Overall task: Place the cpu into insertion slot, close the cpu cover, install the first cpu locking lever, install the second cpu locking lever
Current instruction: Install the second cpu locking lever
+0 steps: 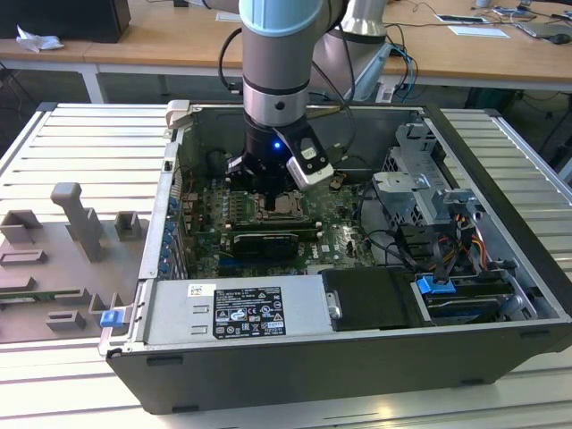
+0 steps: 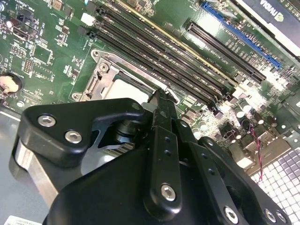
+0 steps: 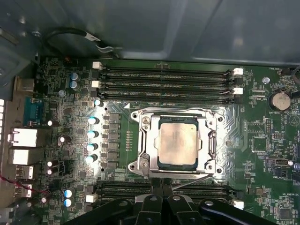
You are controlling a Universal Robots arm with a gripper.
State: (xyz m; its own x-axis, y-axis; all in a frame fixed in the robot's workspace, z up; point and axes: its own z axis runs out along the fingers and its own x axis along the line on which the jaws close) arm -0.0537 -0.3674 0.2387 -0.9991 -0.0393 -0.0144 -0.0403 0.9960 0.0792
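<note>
1. In the exterior view the arm reaches down into an open computer case (image 1: 500, 295) that lies on a ribbed metal counter (image 1: 80, 152); the claw (image 1: 279, 198) hangs low over the green motherboard (image 1: 335, 234), just above the socket area.
2. In the first wrist view the cpu (image 3: 177, 142) lies flat inside the insertion slot (image 3: 209, 140), its pale metal top facing up.
3. The cpu cover (image 3: 148, 140) is down over the socket, its silver frame surrounding the chip, which shows through the square window.
4. A thin metal lever (image 3: 192, 180) runs at a slant along the socket edge nearest the claw, just beside the frame.
5. Long memory slots (image 3: 166, 79) run parallel to the socket on its far side, and more lie on the near side.
6. In the second wrist view the black fingers (image 2: 161, 154) meet in a narrow tip over the socket rim; they look pressed together, with nothing visibly held between them.
7. Grey plastic fixtures (image 1: 76, 219) stand on the counter at the exterior view's left, well apart from the case.
</note>
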